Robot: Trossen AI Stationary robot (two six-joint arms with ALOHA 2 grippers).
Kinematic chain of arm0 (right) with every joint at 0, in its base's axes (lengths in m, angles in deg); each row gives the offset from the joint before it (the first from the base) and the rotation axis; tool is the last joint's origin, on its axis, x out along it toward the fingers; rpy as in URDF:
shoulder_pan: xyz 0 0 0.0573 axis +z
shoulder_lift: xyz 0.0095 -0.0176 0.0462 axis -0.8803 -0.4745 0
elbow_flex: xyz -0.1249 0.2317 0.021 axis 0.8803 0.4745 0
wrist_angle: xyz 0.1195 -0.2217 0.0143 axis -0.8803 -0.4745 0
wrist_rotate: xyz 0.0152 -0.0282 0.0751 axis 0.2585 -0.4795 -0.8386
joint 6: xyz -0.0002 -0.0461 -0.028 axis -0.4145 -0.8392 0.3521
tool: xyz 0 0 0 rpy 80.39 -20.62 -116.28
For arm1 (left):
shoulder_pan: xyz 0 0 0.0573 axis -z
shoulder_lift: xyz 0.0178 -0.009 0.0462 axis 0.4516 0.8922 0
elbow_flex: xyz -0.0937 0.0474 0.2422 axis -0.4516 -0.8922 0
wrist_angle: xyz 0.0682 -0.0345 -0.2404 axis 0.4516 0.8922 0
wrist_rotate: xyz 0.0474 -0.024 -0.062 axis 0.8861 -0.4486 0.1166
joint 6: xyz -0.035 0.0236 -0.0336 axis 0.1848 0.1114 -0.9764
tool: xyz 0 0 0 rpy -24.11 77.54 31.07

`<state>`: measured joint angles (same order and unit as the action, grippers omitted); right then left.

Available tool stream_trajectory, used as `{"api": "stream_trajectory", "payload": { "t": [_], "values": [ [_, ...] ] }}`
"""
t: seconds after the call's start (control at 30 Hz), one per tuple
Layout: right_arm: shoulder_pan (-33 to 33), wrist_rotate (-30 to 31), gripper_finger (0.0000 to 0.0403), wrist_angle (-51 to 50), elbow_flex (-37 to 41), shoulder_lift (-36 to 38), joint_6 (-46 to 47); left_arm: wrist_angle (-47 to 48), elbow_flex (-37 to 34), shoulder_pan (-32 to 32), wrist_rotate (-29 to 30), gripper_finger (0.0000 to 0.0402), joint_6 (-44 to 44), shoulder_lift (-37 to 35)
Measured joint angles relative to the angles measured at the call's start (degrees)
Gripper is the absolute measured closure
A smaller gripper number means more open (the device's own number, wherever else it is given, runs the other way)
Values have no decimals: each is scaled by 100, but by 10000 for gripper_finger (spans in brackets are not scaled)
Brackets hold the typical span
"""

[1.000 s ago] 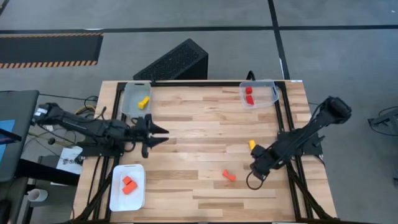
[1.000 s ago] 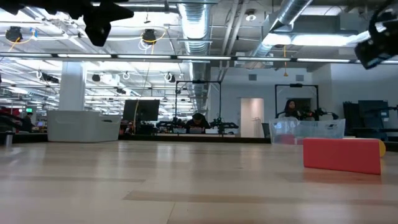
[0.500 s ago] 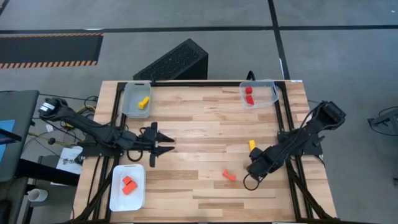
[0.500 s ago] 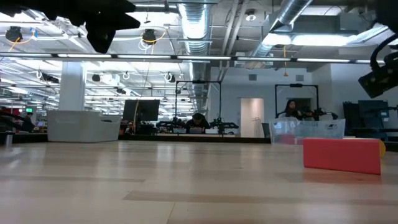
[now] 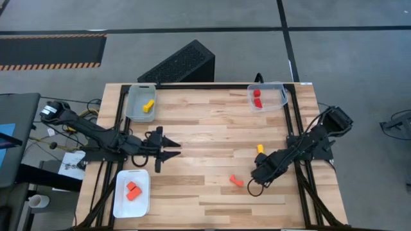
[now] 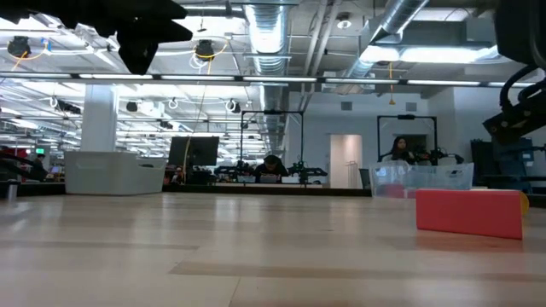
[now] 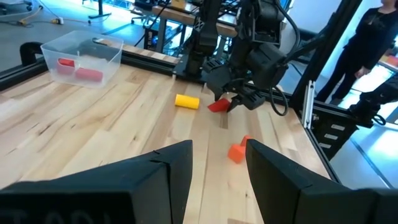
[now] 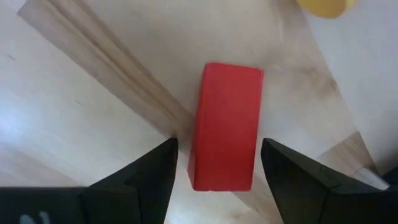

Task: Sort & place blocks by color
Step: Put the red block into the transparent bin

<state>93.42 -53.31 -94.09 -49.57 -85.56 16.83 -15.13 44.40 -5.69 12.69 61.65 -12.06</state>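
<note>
On the right half of the tabletop (image 5: 212, 128), the right claw (image 8: 214, 165) hangs low over a red bar block (image 8: 225, 124), fingers spread wide — one dark finger on each long side of the block, not touching it. The block lies flat on the wood and is not gripped. In the left wrist view the same red block (image 7: 217, 104) shows just under the right claw's tip. In the high view it is hidden beneath the right claw (image 5: 259, 174).

A yellow block (image 5: 260, 149) lies just beside the right claw, toward the far edge of the tabletop; its edge also shows in the right wrist view (image 8: 323, 7). An orange block (image 5: 236, 181) lies near the claw on its inner side, toward the tabletop's middle, apart from both the claw and the yellow block.

Trays:
- far-left clear tray (image 5: 131, 109) holds one yellow block (image 5: 148, 104);
- far-right clear tray (image 5: 280, 95) holds two red blocks (image 5: 257, 97);
- near-left white tray (image 5: 142, 199) holds orange blocks (image 5: 132, 190).

The left claw (image 5: 172, 149) waits above the left part of the tabletop, between the clear tray and the white tray, pointing toward the middle. Its fingers (image 7: 180, 168) stand apart with nothing between them — empty.

Low view: a red block (image 6: 469, 213) sits on the wood at the right, with the clear tray of red blocks (image 6: 422, 179) behind it. People are visible in the room beyond the tabletop.
</note>
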Motion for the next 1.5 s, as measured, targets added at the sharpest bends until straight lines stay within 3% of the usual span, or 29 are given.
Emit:
{"api": "stream_trajectory", "payload": {
  "t": [0.2, 0.43, 0.67, 0.77, 0.83, 0.97, 1.03, 1.1, 1.23, 1.33, 1.5],
  "values": [
    [2, -65, 166, 181, 11, -4, -51, 0, 0, 65, 4, 267, 0, 0],
    [2, -113, 285, 153, -28, 17, -66, 2, 0, 66, 7, 267, -52, -2],
    [152, 320, 292, -568, -532, 423, -52, 4, 0, 66, 11, 267, -107, -2],
    [156, 929, 291, -715, -796, 738, -40, 3, 0, 66, 17, 267, -109, -2],
    [41, 1722, 280, -548, -942, 966, -3, 2, 0, 68, 87, 267, -109, -2],
    [-364, 3530, 268, 543, -965, 1333, -409, -1, 0, 66, 267, 267, -109, -2],
    [-703, 3803, 270, 1394, -961, 1406, -1040, -3, 0, 66, 299, 267, -109, -2],
    [-1114, 3595, 276, 2196, -955, 1402, -1853, -47, 0, 68, 299, 267, -107, -2],
    [-2105, 2510, 280, 3181, -957, 1392, -2956, -205, 2, 68, 297, 267, -62, -4],
    [-2981, 2000, 276, 2805, -957, 1402, -3176, -262, 3, 68, 257, 267, -20, -4],
    [-4626, 1729, 275, 1587, -950, 1649, -3521, -228, 4, 66, 141, 267, -22, -4]
  ]
}}
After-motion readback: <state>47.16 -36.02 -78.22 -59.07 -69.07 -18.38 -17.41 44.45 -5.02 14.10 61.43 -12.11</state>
